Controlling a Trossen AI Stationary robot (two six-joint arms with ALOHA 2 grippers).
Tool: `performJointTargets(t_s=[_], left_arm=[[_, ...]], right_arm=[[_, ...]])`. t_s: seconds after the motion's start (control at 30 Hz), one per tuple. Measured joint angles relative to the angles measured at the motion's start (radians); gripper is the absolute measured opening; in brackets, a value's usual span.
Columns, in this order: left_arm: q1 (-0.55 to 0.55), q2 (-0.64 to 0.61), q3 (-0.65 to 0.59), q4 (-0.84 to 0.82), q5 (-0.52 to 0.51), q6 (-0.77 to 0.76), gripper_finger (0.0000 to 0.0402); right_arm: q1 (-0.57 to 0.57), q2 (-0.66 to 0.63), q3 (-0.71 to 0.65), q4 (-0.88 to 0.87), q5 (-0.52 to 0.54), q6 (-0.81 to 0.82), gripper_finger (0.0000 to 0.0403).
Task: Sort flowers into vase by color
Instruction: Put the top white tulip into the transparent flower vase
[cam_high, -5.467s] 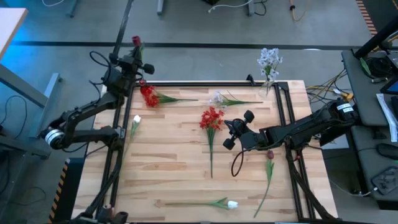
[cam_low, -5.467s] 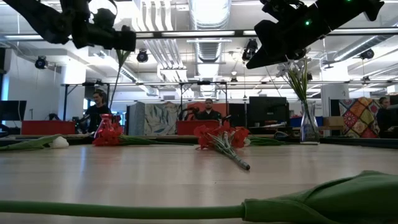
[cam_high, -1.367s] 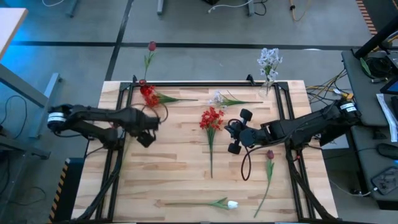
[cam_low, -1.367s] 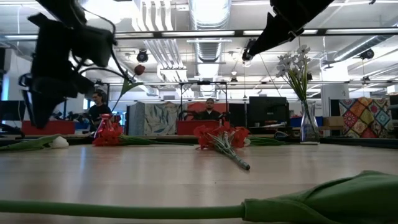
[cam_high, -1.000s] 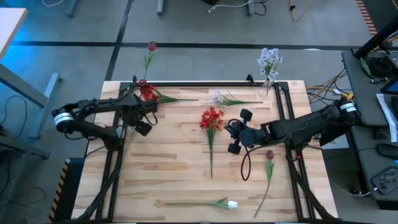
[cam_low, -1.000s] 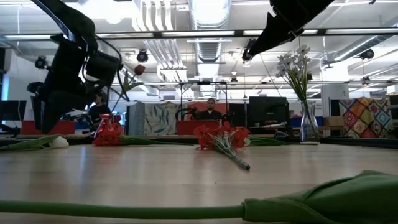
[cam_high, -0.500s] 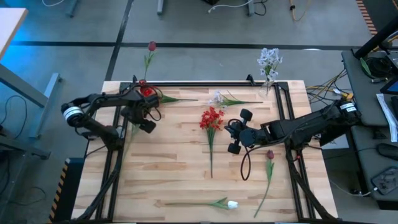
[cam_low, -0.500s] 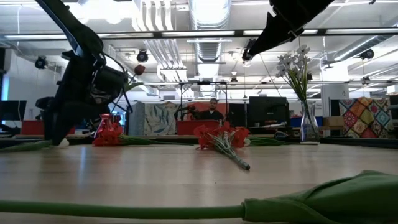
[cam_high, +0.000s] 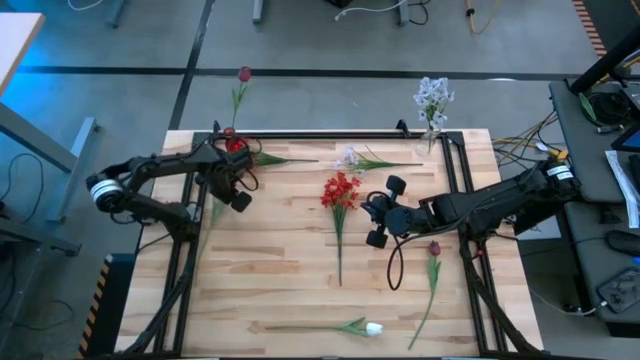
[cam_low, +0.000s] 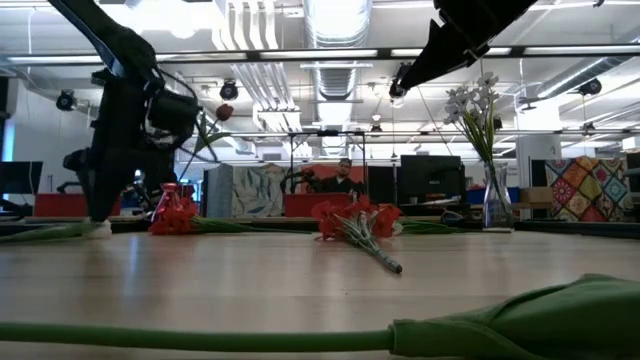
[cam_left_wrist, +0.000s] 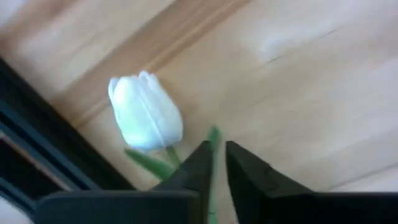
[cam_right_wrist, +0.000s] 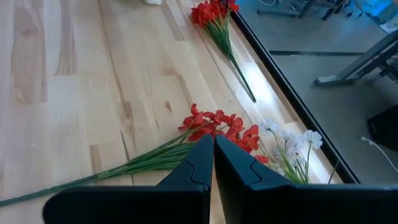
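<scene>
A white tulip (cam_left_wrist: 146, 112) lies at the table's left edge, bud (cam_low: 97, 228) and stem resting on the wood. My left gripper (cam_left_wrist: 219, 165) points down at it (cam_high: 218, 190), nearly shut above its stem. My right gripper (cam_right_wrist: 213, 155) hangs shut and empty above the table's middle right (cam_high: 368, 212). Near it lie a red cluster (cam_high: 340, 190) and a maroon tulip (cam_high: 434, 247). Another red cluster (cam_high: 238, 150) and a blue-white spray (cam_high: 350, 157) lie by the far edge. A second white tulip (cam_high: 372, 327) lies near the front edge. My left gripper hovers nearly shut over the white tulip's green stem (cam_left_wrist: 213, 135), just below the bud. The fingers come from above, pointing down. The tulip still lies flat on the table, its bud beside the black frame rail.
A glass vase (cam_low: 497, 205) with a blue-white spray (cam_high: 433, 100) stands at the far right corner. A maroon tulip (cam_high: 243, 75) stands upright past the far left corner. A black frame rail (cam_high: 330, 133) runs round the table. A thick green stem (cam_low: 300, 335) crosses the low view's foreground.
My left gripper has tipped from a slant until it points straight down, and its fingertips have come down to just above the white tulip at the table's left edge. The tulip has not moved.
</scene>
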Motion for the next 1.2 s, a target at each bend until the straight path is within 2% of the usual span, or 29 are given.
performJointTargets(t_s=[0.13, 0.23, 0.4, 0.57, 0.73, 0.83, 0.97, 1.2], left_arm=[[-0.041, -0.088, 0.0, 0.015, 0.037, -0.005, 0.0008], [-0.061, -0.134, 0.0, -0.017, -0.006, -0.071, 0.0009], [-0.058, -0.129, 0.0, -0.133, -0.036, -0.094, 0.0039], [-0.057, -0.065, 0.018, -0.129, -0.053, -0.063, 0.0111], [-0.054, 0.034, 0.105, -0.161, -0.125, 0.007, 0.0189], [-0.041, 0.101, 0.166, -0.204, -0.147, 0.04, 0.0218], [-0.003, 0.183, 0.208, -0.229, -0.147, 0.06, 0.023], [0.05, 0.272, 0.209, -0.24, -0.147, 0.075, 0.022]], right_arm=[[0.0, 0.0, 0.0, 0.0, 0.0, 0.0, 0.0009], [0.0, 0.0, 0.0, 0.0, 0.0, -0.001, 0.0009], [0.0, 0.0, 0.0, 0.002, 0.0, -0.003, 0.0009], [0.0, 0.0, 0.0, 0.002, 0.001, 0.0, 0.0009], [0.0, 0.0, 0.0, 0.002, 0.001, 0.0, 0.0009], [0.0, 0.0, 0.0, 0.002, 0.0, 0.0, 0.0009], [0.0, 0.0, 0.0, 0.002, 0.0, 0.0, 0.0009], [0.0, 0.0, 0.0, 0.002, 0.0, -0.014, 0.0009]])
